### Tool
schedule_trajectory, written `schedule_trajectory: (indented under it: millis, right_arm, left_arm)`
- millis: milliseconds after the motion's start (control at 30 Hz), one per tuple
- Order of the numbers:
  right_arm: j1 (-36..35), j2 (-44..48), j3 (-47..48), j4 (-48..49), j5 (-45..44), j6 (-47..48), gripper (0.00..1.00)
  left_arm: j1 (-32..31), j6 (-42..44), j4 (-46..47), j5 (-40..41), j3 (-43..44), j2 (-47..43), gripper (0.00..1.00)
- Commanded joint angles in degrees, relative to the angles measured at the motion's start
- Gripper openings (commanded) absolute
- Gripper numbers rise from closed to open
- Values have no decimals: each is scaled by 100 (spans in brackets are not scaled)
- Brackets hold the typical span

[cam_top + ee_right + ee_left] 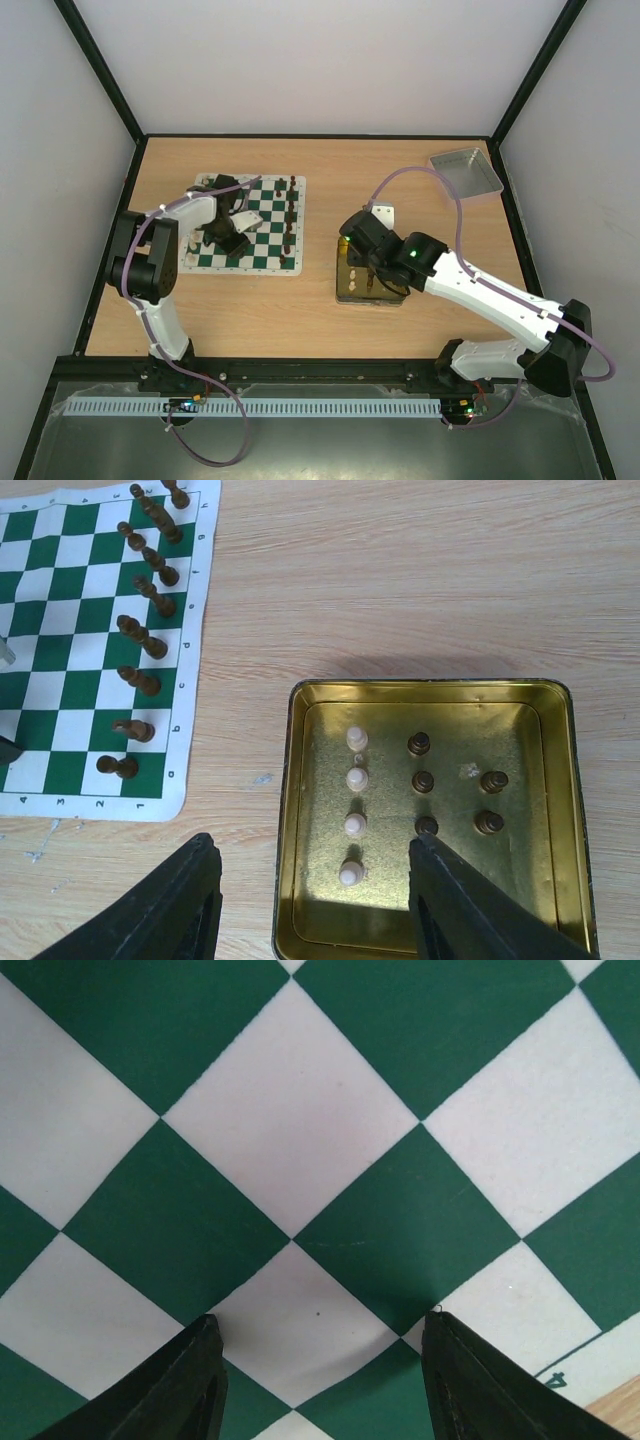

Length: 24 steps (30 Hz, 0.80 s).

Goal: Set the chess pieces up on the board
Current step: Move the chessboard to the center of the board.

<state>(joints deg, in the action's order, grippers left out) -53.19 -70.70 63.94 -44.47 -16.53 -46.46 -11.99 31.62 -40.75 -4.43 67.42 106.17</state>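
The right gripper (311, 885), fingers apart and empty over the gold tin (283, 820), wants to drop squarely on the nearest cream pawn (350, 872), missing its neighbours.

My overhead camera sits above and behind my arm bases and looks down over the whole bench (420, 190). My left wrist camera faces straight down, very close to the board (300, 1130), so squares fill its view beyond my left tool (322, 1316). My right wrist camera looks down from higher up over the gold tray (430, 692). It also catches the board's right edge, which the overhead view shows too.
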Motion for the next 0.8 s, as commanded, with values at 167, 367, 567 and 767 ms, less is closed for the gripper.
schedule_trajectory:
  millis: [167,367,567,767]
  right_arm:
    - [53,110,-84,-163,-178,79,49]
    - [63,109,-78,-133,-190,114,49]
    - [70,100,-1,-186,-255,146,49]
    - [88,109,101,-247,-316,208,49]
  left_arm:
    - [-27,-55,50,41,-115,180,56]
    - [-31,-42,80,4,-269,180,57]
    - [-59,-48,14,-99,-427,159,57]
    - [-232,-72,30,-112,-780,13,57]
